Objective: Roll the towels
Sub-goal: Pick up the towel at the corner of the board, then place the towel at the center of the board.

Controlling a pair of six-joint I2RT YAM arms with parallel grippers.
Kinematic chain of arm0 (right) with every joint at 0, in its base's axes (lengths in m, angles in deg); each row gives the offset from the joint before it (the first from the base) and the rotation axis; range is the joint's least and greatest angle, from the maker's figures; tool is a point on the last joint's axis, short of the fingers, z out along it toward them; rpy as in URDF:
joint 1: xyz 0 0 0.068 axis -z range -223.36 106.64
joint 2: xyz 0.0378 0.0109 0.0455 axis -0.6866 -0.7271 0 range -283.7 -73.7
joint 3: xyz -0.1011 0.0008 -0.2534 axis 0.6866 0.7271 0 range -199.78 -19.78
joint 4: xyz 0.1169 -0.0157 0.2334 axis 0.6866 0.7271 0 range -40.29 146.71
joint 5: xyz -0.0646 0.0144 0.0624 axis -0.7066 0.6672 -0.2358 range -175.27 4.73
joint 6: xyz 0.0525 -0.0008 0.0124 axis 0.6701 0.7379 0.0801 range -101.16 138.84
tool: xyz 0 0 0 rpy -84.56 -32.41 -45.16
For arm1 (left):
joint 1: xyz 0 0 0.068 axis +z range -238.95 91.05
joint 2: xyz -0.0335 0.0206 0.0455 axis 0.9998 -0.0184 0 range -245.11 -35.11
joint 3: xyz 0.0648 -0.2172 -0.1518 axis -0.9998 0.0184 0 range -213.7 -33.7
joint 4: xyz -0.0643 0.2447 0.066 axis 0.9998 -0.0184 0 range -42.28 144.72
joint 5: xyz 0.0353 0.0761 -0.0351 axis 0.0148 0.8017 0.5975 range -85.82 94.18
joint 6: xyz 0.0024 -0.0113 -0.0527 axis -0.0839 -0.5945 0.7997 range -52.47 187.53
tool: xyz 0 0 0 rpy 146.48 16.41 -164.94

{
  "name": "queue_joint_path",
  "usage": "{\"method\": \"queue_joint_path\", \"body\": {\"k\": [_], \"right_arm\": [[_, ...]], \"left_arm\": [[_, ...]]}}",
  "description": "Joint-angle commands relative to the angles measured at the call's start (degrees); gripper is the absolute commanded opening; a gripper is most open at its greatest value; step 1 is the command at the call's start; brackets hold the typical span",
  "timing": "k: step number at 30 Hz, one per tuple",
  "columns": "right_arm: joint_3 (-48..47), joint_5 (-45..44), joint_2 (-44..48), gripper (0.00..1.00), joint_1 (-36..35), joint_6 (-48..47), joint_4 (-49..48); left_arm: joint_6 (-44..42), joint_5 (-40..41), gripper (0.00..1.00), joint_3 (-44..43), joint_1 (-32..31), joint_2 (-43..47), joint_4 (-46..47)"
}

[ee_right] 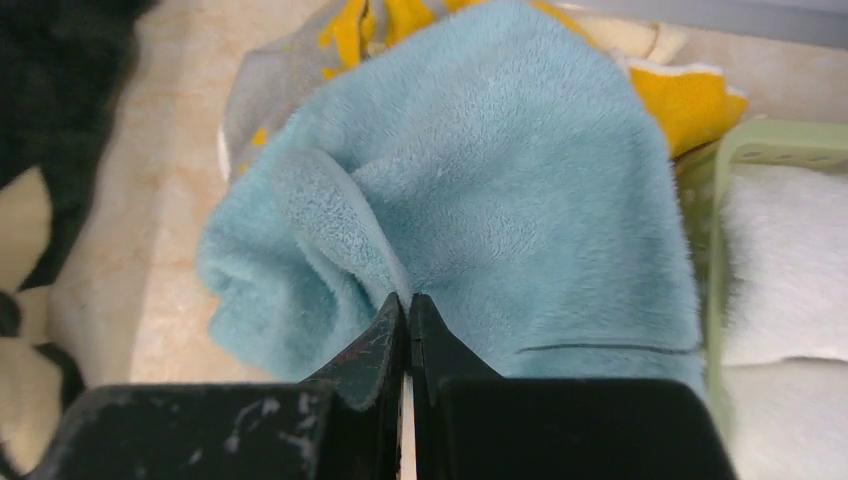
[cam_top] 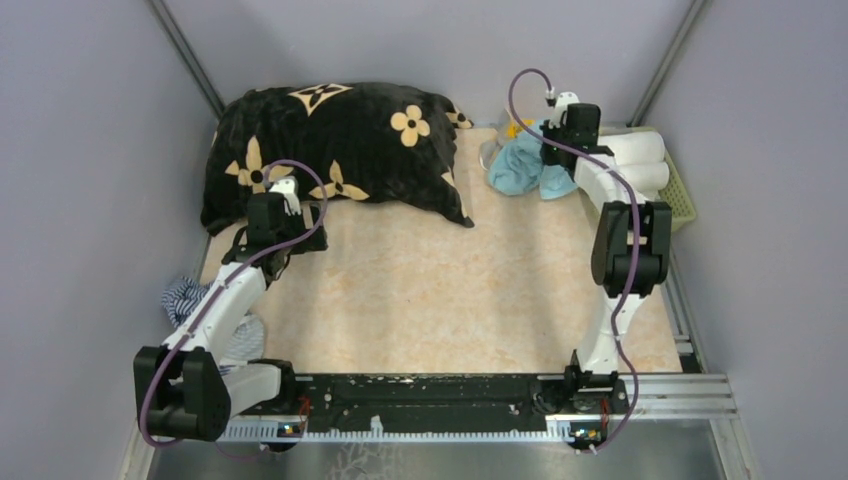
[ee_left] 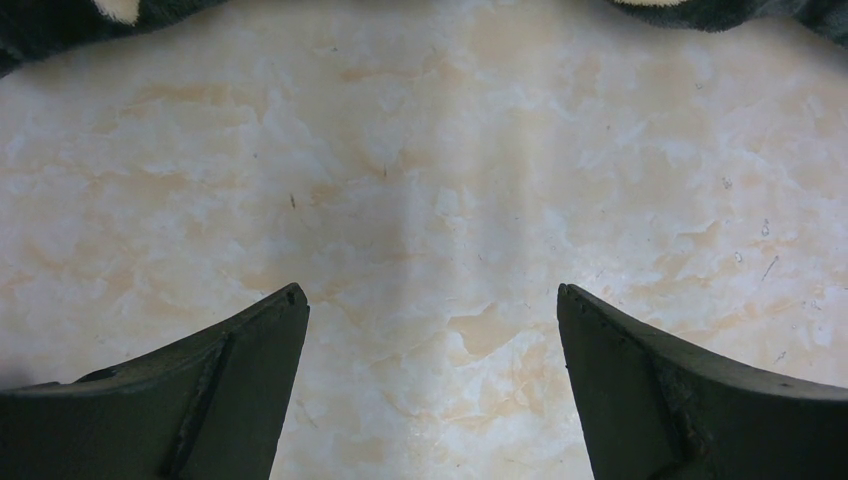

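Fingers of our right gripper [ee_right: 408,305] are pinched together on a fold of the blue towel [ee_right: 520,180], which lies heaped at the far right beside the basket [ee_right: 770,145]; possibly only one layer is caught. We should lift slowly and drag it onto the bare table [ee_left: 420,150], where our left gripper [ee_left: 428,292] hovers spread wide.

Robot test cell, lab-type. Marble-patterned table [cam_top: 420,290] boxed on three sides by plain grey panels [cam_top: 90,150] on metal struts [cam_top: 185,50]. Slotted mounting rail [cam_top: 440,388] along table's near edge. Household props at table's far end: flowered pillow [cam_top: 330,150], green basket [cam_top: 682,195].
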Motion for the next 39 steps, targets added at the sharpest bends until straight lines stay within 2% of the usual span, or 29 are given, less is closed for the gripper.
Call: {"method": "queue_joint_path", "body": {"k": [1,6,13,21,25,29,34,39], "right_arm": [[-1.9,1.0,14.9,0.00,-2.1,-3.6,3.4],[2.3,0.6,26.0,0.00,-7.0,-5.3,6.5],[4.2,-1.5,36.9,0.00,-20.0,-7.4,11.6],[-6.0,0.7,38.5,0.00,-35.5,-7.9,15.3],[-10.1,6.9,39.3,0.00,-38.0,-6.8,13.5],[-5.6,9.3,43.4,0.00,-38.1,-6.4,8.1],[3.9,-0.2,47.9,0.00,-38.0,-8.2,7.7],[16.3,-17.8,52.3,0.02,-37.8,-8.7,10.2]], "left_arm": [[-0.2,-2.9,0.99,-1.3,-0.1,0.2,1.2],[-0.7,-7.5,0.99,-1.6,-0.1,0.2,1.3],[0.8,-15.7,0.99,-2.5,-0.2,-0.5,0.3],[3.0,-20.7,0.99,-3.4,-0.3,2.0,-3.0],[2.6,-21.4,0.98,-4.2,-0.3,3.9,-5.8],[1.8,-21.4,0.98,-5.4,-0.3,5.3,-8.5],[2.0,-23.4,0.97,-5.4,-0.4,6.7,-10.1],[4.0,-26.0,0.94,-3.4,-1.7,7.2,-10.5]]}}
